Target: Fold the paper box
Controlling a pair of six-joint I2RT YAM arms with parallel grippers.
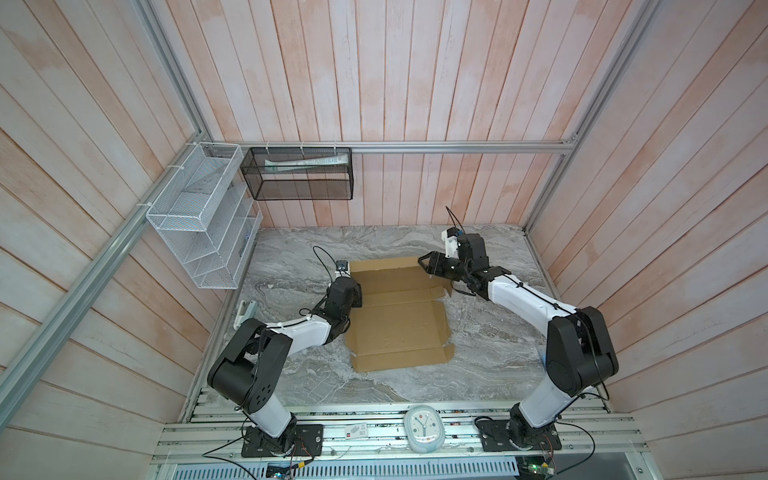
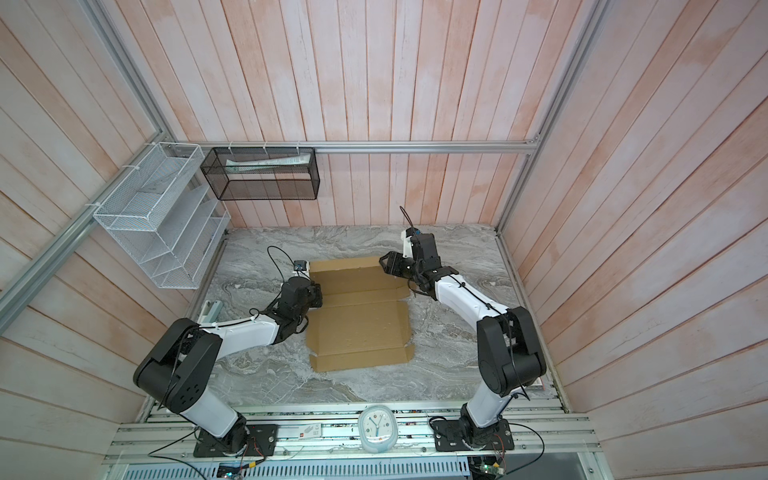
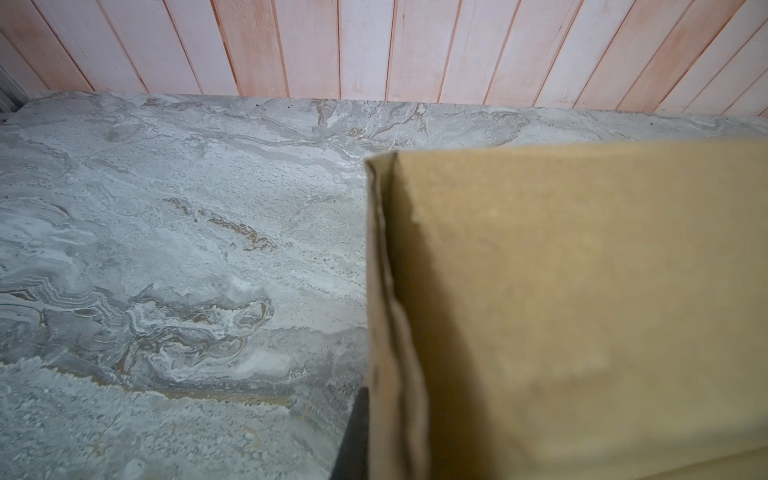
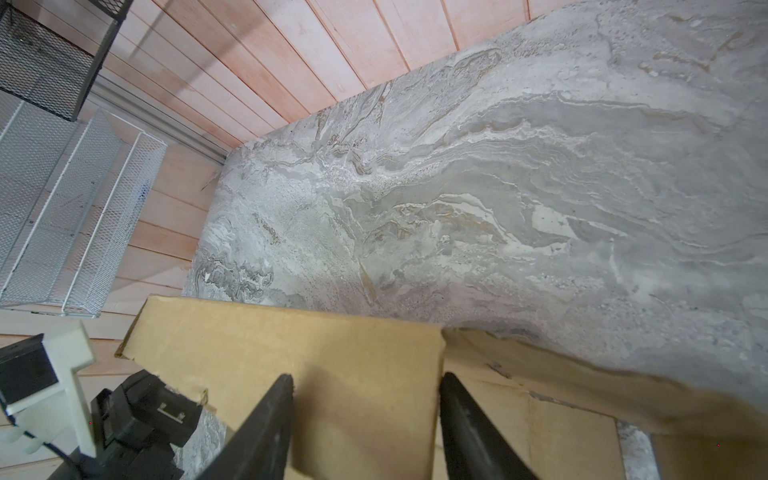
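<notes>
Two matching arms on show. The left arm [image 1: 307,332], based at seven o'clock, has glossy white shells between chunky black joint housings [image 1: 249,365], one of them dotted with small holes. A black cable [image 1: 291,323] tracks the white forearm, cinched by a white zip tie [image 1: 308,319], then loops up to the small wrist camera [image 1: 342,265] on its white bracket [image 4: 70,353]. The right arm [image 1: 523,297], based at five o'clock, wears the same livery. Each stands on a black base plate [image 1: 311,432] with corner screws, and thin red and black wires [image 1: 301,451] trail out. The right gripper [image 4: 365,376] shows matte black fingers [image 4: 266,424] that taper to blunt tips.
</notes>
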